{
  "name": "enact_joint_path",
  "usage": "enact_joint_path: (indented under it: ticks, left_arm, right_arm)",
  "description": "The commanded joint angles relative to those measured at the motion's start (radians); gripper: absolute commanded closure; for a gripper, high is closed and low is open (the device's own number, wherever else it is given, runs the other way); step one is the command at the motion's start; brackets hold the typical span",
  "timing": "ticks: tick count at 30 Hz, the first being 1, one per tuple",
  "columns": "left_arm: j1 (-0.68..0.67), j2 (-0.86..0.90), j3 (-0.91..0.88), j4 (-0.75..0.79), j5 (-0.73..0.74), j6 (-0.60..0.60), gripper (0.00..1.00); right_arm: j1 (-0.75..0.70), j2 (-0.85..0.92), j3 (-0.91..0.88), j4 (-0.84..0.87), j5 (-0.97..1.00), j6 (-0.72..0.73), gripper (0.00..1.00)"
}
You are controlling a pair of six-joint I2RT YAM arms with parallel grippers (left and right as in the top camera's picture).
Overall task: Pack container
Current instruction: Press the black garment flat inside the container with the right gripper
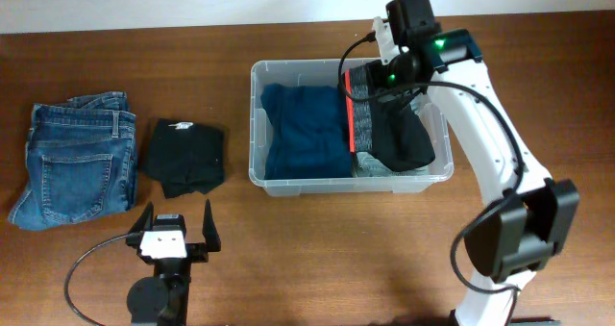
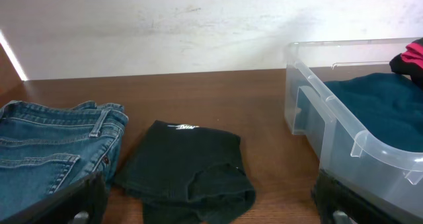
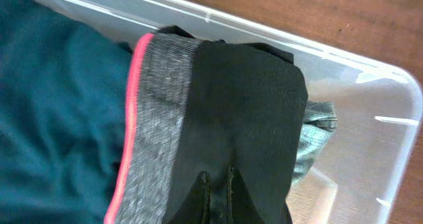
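Nearest the robot, at seven o'clock on the table (image 1: 317,259), the left gripper (image 1: 178,218) hovers with its jaws spread wide and nothing between them. Beyond it lie folded jeans (image 1: 77,163) at nine o'clock and, just beside them, a folded black T-shirt (image 1: 185,156), both not yet packed.

Farther back, toward one o'clock, stands the container (image 1: 336,185). A teal garment (image 1: 303,134) fills its nine o'clock half. Black shorts (image 1: 399,138) with a grey, pink-edged waistband lie over the three o'clock half, above a bit of grey-green cloth (image 3: 318,128).

The right gripper (image 3: 217,187) is pressed together, empty, above the shorts, whose fabric lies smooth under its tips.

The step in hand looks like pressing the shorts down. It would go best by lowering straight down, keeping the waistband alongside the teal garment and the loose end inside the three o'clock wall. The gripper should lift away only once the cloth rests flat.
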Motion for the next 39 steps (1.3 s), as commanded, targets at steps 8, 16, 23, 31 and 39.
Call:
enact_joint_path:
  ticks: [8,16,23,31,39]
  left_arm:
    - [0.005,-0.008,-0.007,0.003,0.014,0.015,0.01]
    - [0.005,-0.008,-0.007,0.003,0.014,0.015,0.01]
    - [0.005,-0.008,-0.007,0.003,0.014,0.015,0.01]
    - [0.005,-0.008,-0.007,0.003,0.014,0.015,0.01]
    - [0.005,-0.008,-0.007,0.003,0.014,0.015,0.01]
  right_arm:
    - [-0.003,0.27,0.011,0.048,0.063,0.008,0.96]
    - [-0.003,0.35,0.016,0.028,0.063,0.008,0.96]
    - [-0.002,0.192,0.081,-0.07,0.063,0.008,0.96]
    - [-0.005,-0.027,0.093,-0.111,0.064,0.033,0.96]
    - [-0.017,-0.018,0.028,-0.121,0.063,0.079,0.96]
